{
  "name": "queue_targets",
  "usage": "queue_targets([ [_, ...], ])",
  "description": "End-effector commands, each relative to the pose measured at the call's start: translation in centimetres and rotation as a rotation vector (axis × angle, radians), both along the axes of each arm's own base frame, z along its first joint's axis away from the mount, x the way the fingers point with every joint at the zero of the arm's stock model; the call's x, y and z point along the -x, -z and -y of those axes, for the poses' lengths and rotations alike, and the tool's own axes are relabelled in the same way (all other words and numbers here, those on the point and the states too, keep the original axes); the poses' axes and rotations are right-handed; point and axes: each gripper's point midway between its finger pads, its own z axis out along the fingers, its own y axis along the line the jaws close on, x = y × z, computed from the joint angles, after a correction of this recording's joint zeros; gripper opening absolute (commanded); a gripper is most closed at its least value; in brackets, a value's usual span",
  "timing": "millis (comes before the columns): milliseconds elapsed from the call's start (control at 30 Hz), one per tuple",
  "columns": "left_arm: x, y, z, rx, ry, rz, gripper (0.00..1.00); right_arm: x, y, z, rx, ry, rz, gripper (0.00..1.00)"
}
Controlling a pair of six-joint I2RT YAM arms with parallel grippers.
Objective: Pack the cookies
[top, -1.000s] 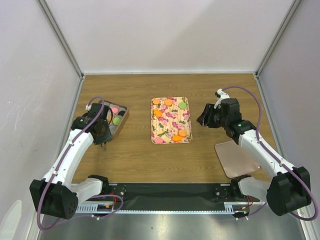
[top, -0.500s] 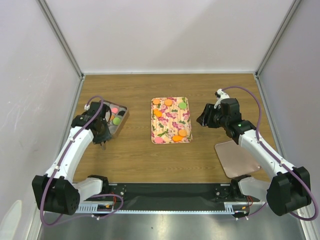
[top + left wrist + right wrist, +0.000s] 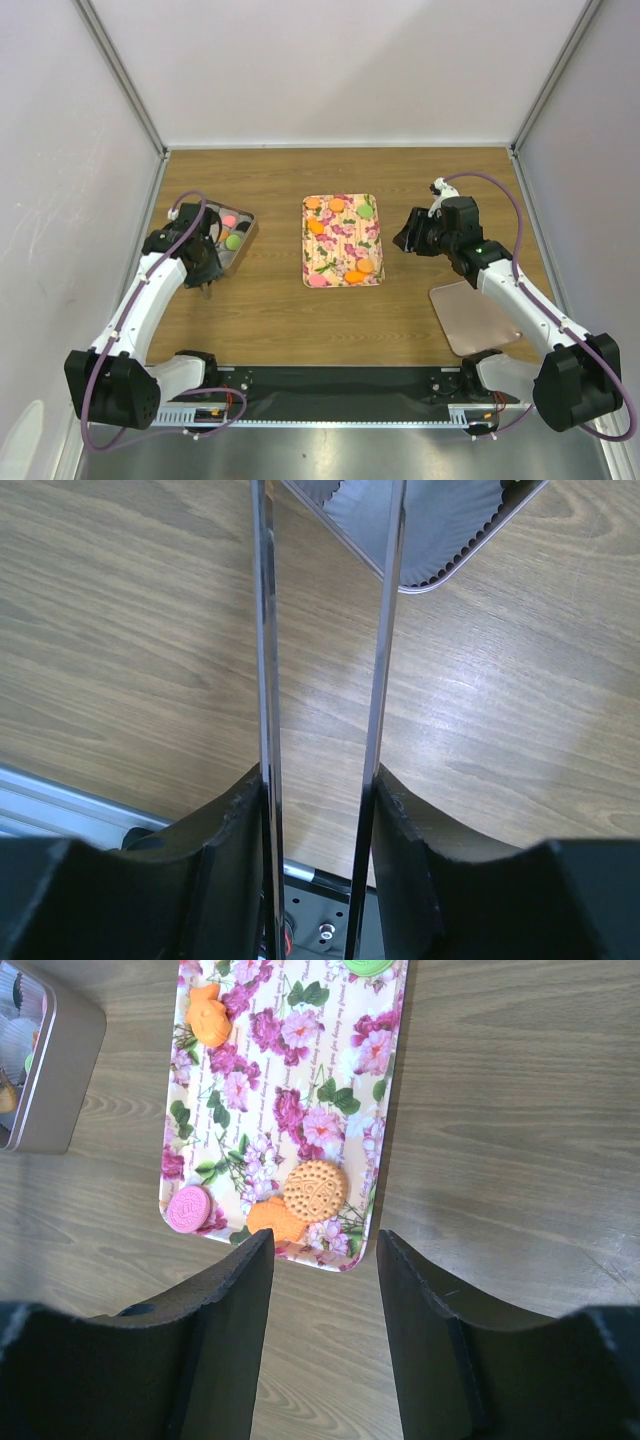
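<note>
The cookies lie on a floral tray [image 3: 341, 246]: orange [image 3: 316, 226], green [image 3: 366, 211] and pink [image 3: 317, 281] ones. In the right wrist view a tan biscuit [image 3: 315, 1190], an orange cookie [image 3: 274, 1219] and a pink cookie [image 3: 188, 1208] sit at the tray's near end. A metal tin [image 3: 241, 256] at the left holds a pink [image 3: 230, 220] and a green cookie [image 3: 233, 241]. My left gripper [image 3: 205, 272] [image 3: 320, 775] hovers at the tin's near corner, shut on thin metal tongs [image 3: 265, 630] with nothing between the blades. My right gripper [image 3: 408, 238] [image 3: 325, 1260] is open and empty beside the tray's right edge.
A flat pinkish lid [image 3: 475, 316] lies on the wooden table near the right arm. The tin's corner with a white paper cup [image 3: 430, 525] shows at the top of the left wrist view. Grey walls close in both sides and the back.
The left arm's lower link has shifted slightly, its gripper staying by the tin. The right arm has not moved.
</note>
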Motion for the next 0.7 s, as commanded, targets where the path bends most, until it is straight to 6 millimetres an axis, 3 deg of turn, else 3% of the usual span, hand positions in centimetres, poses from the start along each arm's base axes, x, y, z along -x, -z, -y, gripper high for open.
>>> queue_targets([
  [0, -0.54, -0.47, -0.39, -0.009, -0.002, 0.028, 0.47, -0.56, -1.69, -0.26, -0.015, -0.003, 0.059, 0.52],
  [667, -0.62, -1.13, -0.39, -0.005, -0.003, 0.048, 0.49, -0.53, -1.75, -0.28, -0.017, -0.004, 0.060, 0.52],
])
